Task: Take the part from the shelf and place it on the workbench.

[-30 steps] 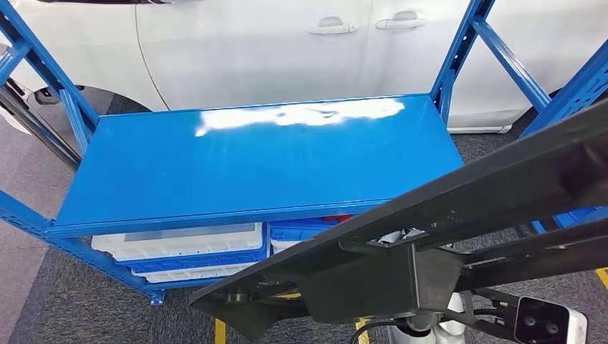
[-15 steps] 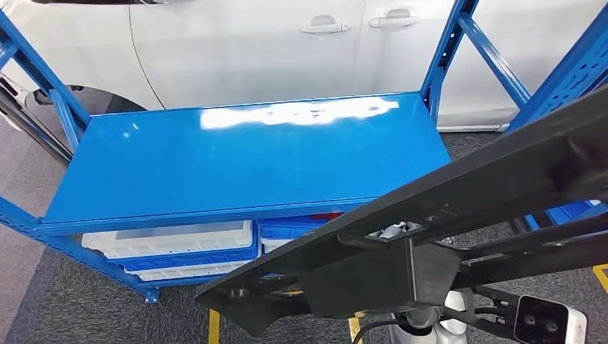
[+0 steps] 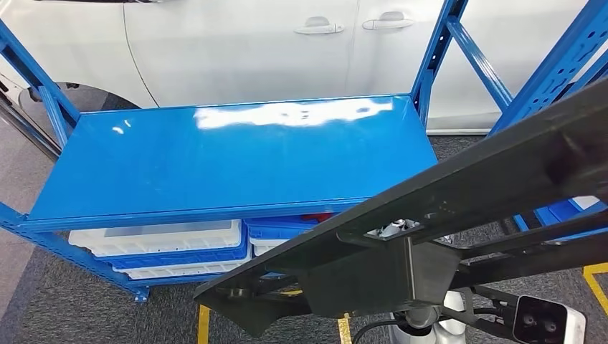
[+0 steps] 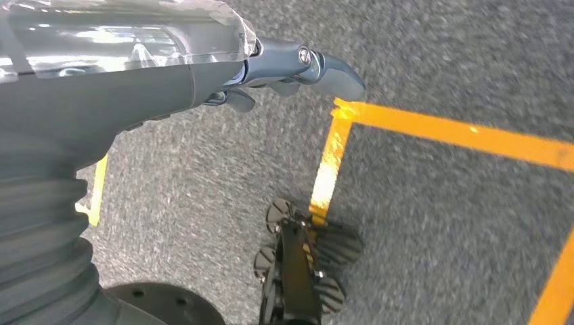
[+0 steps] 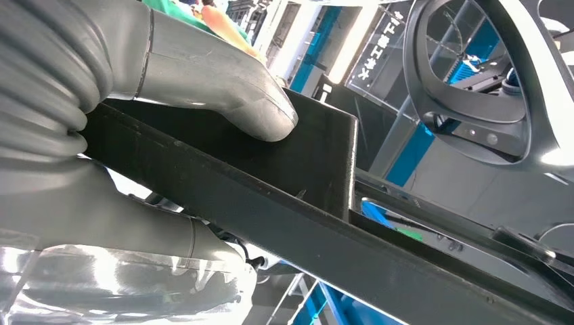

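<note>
A long black part (image 3: pixel 473 183) runs slantwise across the lower right of the head view, with a black bracket block (image 3: pixel 380 276) under its middle. In the right wrist view my right hand (image 5: pixel 203 74) grips this part (image 5: pixel 298 203), the thick grey thumb pressed on its upper face. The blue shelf (image 3: pixel 229 161) stands ahead with its top board bare. My left hand (image 4: pixel 298 68) hangs over the grey floor with its fingers stretched out and nothing in them.
White and blue bins (image 3: pixel 165 240) sit on the level below the top board. A white car (image 3: pixel 244 43) stands behind the shelf. Blue uprights (image 3: pixel 430 64) rise at the right. Yellow tape lines (image 4: pixel 440 128) mark the carpet.
The whole picture has slid left, so the camera has turned. The black part stays in my right hand at the same place in view.
</note>
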